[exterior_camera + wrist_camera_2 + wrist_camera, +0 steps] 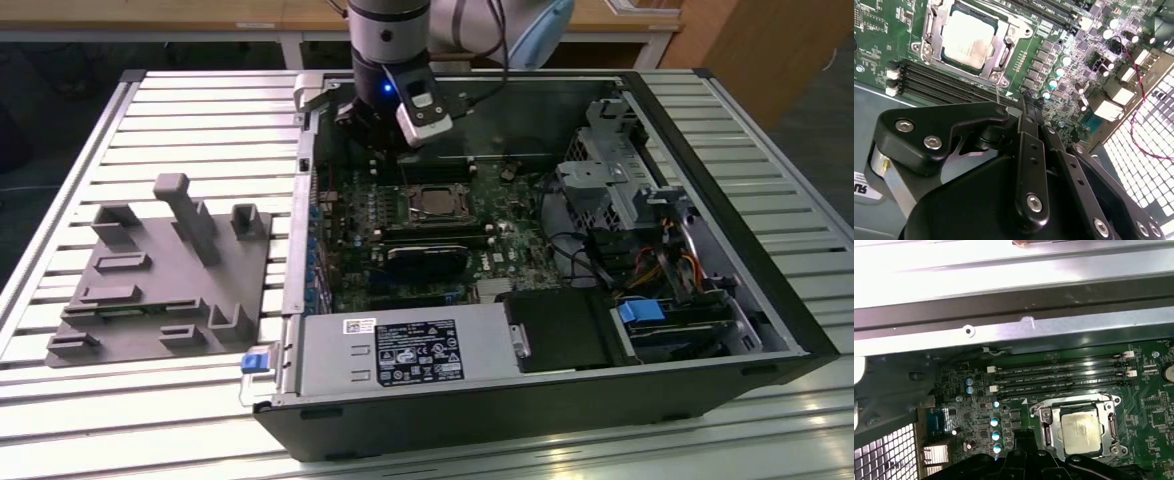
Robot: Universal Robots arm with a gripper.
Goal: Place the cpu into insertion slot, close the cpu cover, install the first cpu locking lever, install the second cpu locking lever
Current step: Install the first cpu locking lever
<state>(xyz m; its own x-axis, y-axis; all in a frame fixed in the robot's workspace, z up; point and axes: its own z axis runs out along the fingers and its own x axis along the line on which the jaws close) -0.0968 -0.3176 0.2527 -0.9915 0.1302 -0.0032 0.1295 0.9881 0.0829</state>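
Seemingly at the levers: cpu seated, claw closed beside the socket

The cpu [968, 37] lies flat in the insertion slot [1040, 415] on the green board [884, 20]. The cpu cover [1004, 52] looks folded down around it, its silver frame ringing the chip in both wrist views. By my reading, 2 of the 4 steps are done and the work stands at a locking lever.

The gripper [1026, 102] hangs just beside the socket, over the memory slots [944, 82]. Its fingers [1026, 150] are drawn together with nothing between them. A thin metal rod [998, 92], probably a lever, runs from the socket's corner toward the fingertips; whether they touch it I cannot tell. In the exterior view the arm [390, 60] reaches down into the open computer case [787, 330].

To do this step well, I would use the closed tips as 1 blunt tool. Press on the lever's free end and sweep it down and sideways under its hook. Keep clear of the chip's top and the small capacitors [1056, 82] nearby. A rod that slips could spring back up.
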